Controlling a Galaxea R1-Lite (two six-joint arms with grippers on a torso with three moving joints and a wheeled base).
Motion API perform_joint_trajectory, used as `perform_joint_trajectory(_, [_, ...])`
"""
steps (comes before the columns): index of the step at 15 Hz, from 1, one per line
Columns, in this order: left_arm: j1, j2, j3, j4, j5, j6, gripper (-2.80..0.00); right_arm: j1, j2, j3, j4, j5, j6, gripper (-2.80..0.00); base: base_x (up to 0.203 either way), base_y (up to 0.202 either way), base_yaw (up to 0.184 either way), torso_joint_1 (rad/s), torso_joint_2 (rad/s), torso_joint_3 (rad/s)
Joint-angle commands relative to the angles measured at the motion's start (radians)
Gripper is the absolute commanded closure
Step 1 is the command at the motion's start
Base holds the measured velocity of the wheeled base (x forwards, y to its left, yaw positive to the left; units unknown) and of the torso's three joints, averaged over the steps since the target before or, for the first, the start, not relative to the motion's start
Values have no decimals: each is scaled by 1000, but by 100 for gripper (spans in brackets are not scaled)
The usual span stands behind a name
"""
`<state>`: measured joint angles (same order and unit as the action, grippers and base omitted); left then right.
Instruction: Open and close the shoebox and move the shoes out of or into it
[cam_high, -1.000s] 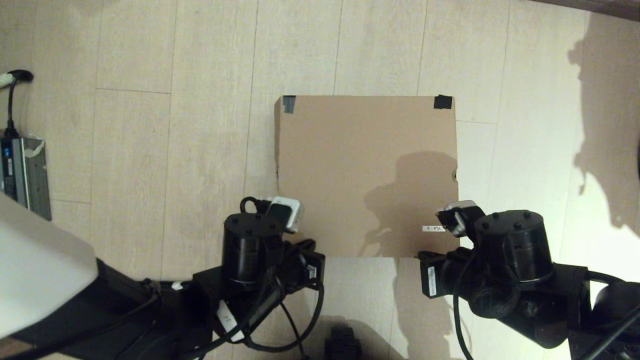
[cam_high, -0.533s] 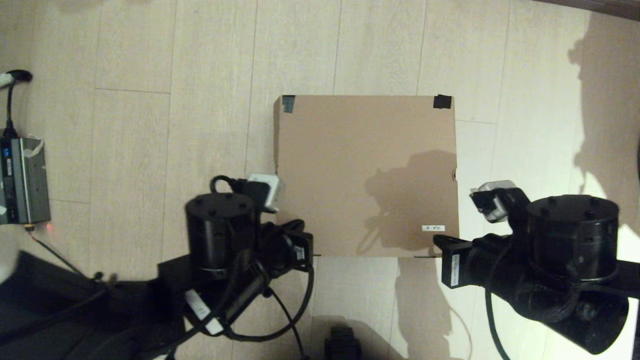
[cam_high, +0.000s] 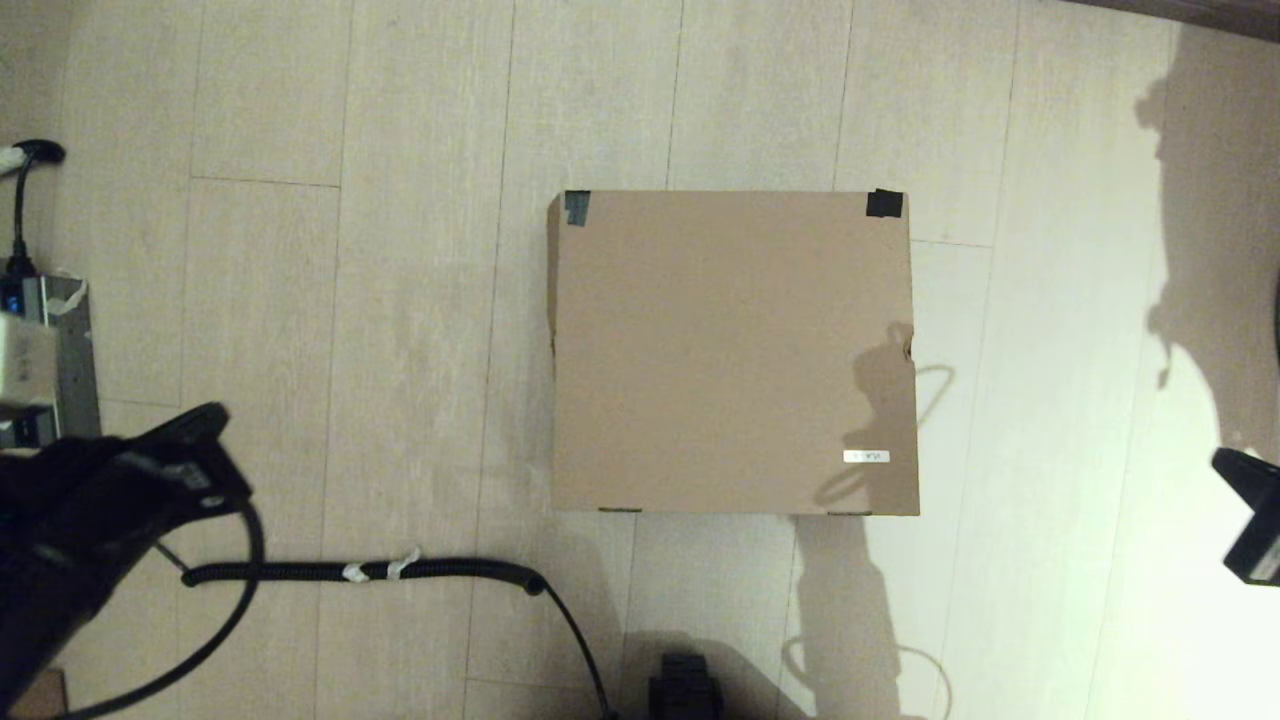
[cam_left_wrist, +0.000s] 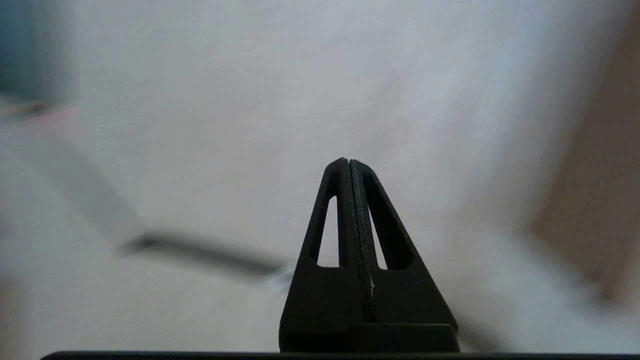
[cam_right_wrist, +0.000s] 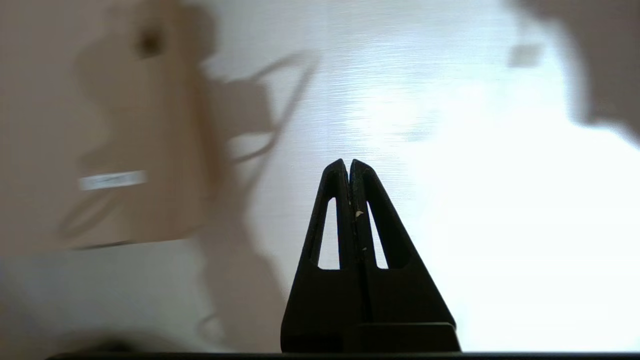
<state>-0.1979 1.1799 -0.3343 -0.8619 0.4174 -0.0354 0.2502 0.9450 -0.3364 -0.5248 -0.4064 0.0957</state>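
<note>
The brown shoebox (cam_high: 730, 350) lies on the floor with its lid closed flat, black tape at the two far corners and a small white label (cam_high: 866, 457) near its front right corner. The shoes are hidden. My left arm sits low at the left edge of the head view, well away from the box; its gripper (cam_left_wrist: 348, 162) is shut on nothing above bare floor. My right arm shows only at the right edge; its gripper (cam_right_wrist: 348, 162) is shut and empty, with the shoebox (cam_right_wrist: 100, 150) off to one side.
A black coiled cable (cam_high: 380, 572) runs across the floor in front of the box on the left. A grey power unit (cam_high: 55, 350) with a plug sits at the far left. The floor is pale wood planks (cam_high: 300, 250).
Both arms have pulled away from the front corners of the closed box, the left one far to the left, the right one far to the right. The box has not moved.
</note>
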Motion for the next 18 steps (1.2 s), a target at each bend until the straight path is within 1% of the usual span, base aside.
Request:
perform_joint_trajectory(1, [89,-223,164,-6,2,31,0,-73,-212,55,26,-1,-6,0,0,0,0,0,0,0])
perform_joint_trajectory(3, [116,-333,297,-4,-13,67,0,-97,-328,138,93,4,-18,0,0,0,0,0,0,0])
perform_joint_trajectory(4, [121,-385,333,20,-28,72,0,-103,-364,198,111,7,-23,0,0,0,0,0,0,0])
perform_joint_trajectory(6, [125,-501,340,141,-66,72,0,-108,-448,293,124,19,-48,0,0,0,0,0,0,0])
perform_joint_trajectory(8, [127,-613,340,321,-160,84,0,-118,-530,342,149,80,-85,0,0,0,0,0,0,0])
perform_joint_trajectory(9, [127,-672,340,414,-211,110,0,-120,-583,346,206,119,-101,0,0,0,0,0,0,0])
perform_joint_trajectory(10, [127,-738,341,510,-252,150,0,-119,-636,342,309,172,-119,0,0,0,0,0,0,0])
perform_joint_trajectory(11, [127,-809,339,611,-285,189,0,-118,-658,332,420,248,-134,0,0,0,0,0,0,0])
perform_joint_trajectory(12, [130,-874,325,752,-320,222,0,-119,-663,318,488,298,-145,0,0,0,0,0,0,0])
perform_joint_trajectory(13, [148,-905,305,871,-342,245,0,-125,-659,300,544,305,-153,0,0,0,0,0,0,0])
perform_joint_trajectory(14, [200,-913,295,911,-352,255,0,-152,-654,293,561,307,-162,0,0,0,0,0,0,0])
perform_joint_trajectory(15, [247,-917,290,915,-355,260,0,-200,-643,291,563,307,-173,0,0,0,0,0,0,0])
perform_joint_trajectory(16, [254,-919,285,915,-343,259,0,-262,-638,291,564,308,-184,0,0,0,0,0,0,0])
perform_joint_trajectory(17, [251,-920,280,913,-295,257,0,-322,-644,291,564,309,-194,0,0,0,0,0,0,0])
perform_joint_trajectory(18, [248,-923,279,913,-289,236,0,-355,-662,294,560,312,-198,0,0,0,0,0,0,0])
